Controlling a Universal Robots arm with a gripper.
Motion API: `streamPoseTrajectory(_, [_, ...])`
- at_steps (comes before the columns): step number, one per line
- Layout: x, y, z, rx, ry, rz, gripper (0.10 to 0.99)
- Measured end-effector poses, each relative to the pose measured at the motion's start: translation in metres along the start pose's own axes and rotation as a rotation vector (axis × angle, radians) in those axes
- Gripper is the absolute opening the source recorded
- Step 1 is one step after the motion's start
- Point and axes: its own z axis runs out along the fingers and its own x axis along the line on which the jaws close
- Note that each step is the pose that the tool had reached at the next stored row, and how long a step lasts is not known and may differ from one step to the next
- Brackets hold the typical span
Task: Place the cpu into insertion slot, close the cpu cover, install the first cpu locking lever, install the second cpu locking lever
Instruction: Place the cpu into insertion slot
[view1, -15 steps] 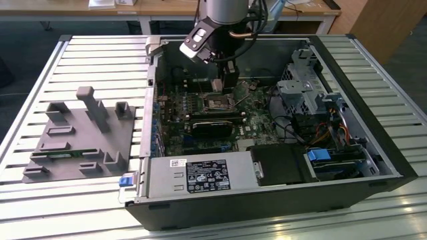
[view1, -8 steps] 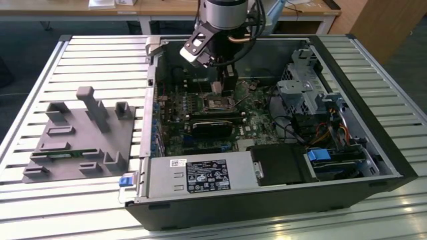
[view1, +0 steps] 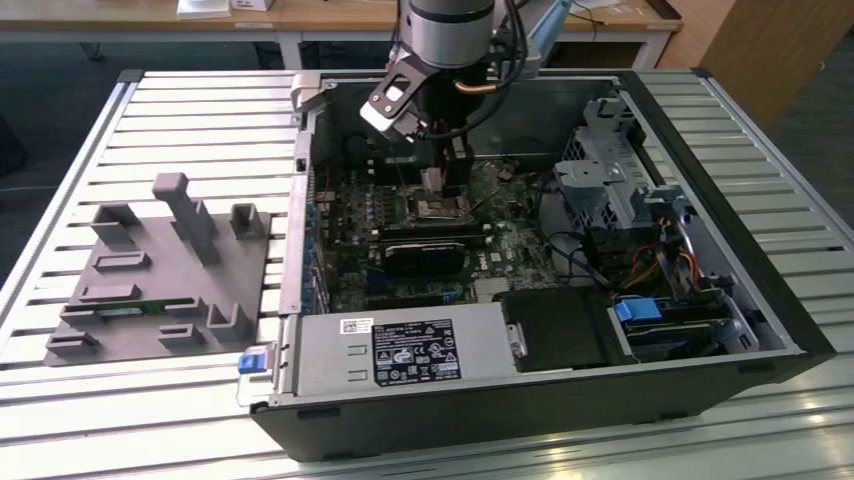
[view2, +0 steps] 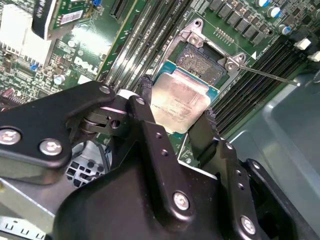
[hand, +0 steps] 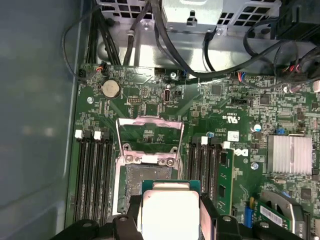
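My gripper (view2: 177, 106) is shut on the cpu (view2: 181, 98), a flat square chip with a pale metal top pinched between two black fingers (view2: 146, 102). The chip hangs over the near part of the insertion slot (view2: 202, 62), whose dark middle shows beyond it; whether they touch I cannot tell. In the first wrist view the cpu (hand: 170, 212) covers one end of the insertion slot (hand: 145, 180), and the cpu cover (hand: 150, 122) stands swung open beyond it. A thin locking lever (view2: 272, 76) sticks out beside the socket. In the exterior view the gripper (view1: 441, 185) reaches down into the computer case (view1: 747, 250).
Long black memory slots (hand: 92, 175) flank the socket on both sides. A finned heatsink (hand: 292, 152), black cables (hand: 165, 45) and a drive cage (view1: 601, 170) crowd the case. A power supply (view1: 400, 350) sits at the case front. A grey fixture (view1: 160, 270) lies on the slatted table.
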Motion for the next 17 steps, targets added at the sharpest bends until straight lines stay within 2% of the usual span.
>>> streamPoseTrajectory(8, [0.0036,-0.0008,0.0139,0.0,-0.0021,0.002,0.541])
streamPoseTrajectory(10, [0.0038,-0.0011,0.0158,0.001,-0.0068,0.001,0.541])
streamPoseTrajectory(17, [0.0051,-0.0019,0.0231,0.001,-0.0071,0.001,0.541])
